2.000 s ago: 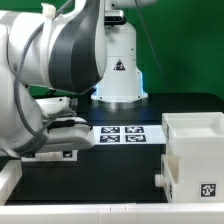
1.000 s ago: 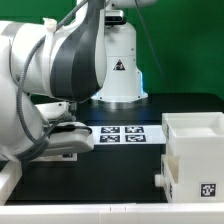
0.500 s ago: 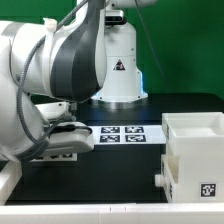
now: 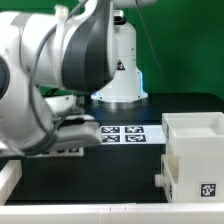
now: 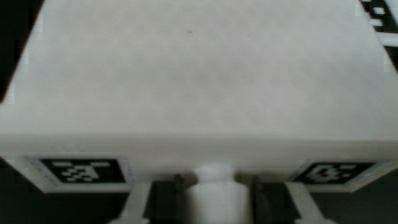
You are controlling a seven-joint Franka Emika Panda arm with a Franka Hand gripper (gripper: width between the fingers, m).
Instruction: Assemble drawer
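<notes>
In the wrist view a white drawer tray (image 5: 196,80) fills the picture. Its front face carries two black-and-white tags (image 5: 80,170) and a white knob (image 5: 212,188). My gripper (image 5: 212,206) is closed on the knob, with one finger (image 5: 135,206) on each side of it. In the exterior view the large white open-topped casing (image 4: 195,150) stands at the exterior view's right, with a tag (image 4: 208,188) on its front. My hand is low at the exterior view's left, and its fingers are hidden behind the arm.
The marker board (image 4: 130,133) lies flat on the black table between my hand and the casing. The white robot base (image 4: 120,80) stands behind it. The table's white front edge (image 4: 100,210) runs along the bottom of the exterior view.
My arm's upper links have swung toward the exterior view's right and now cover more of the picture. The hand stays low at the left. The casing and the marker board have not moved.
</notes>
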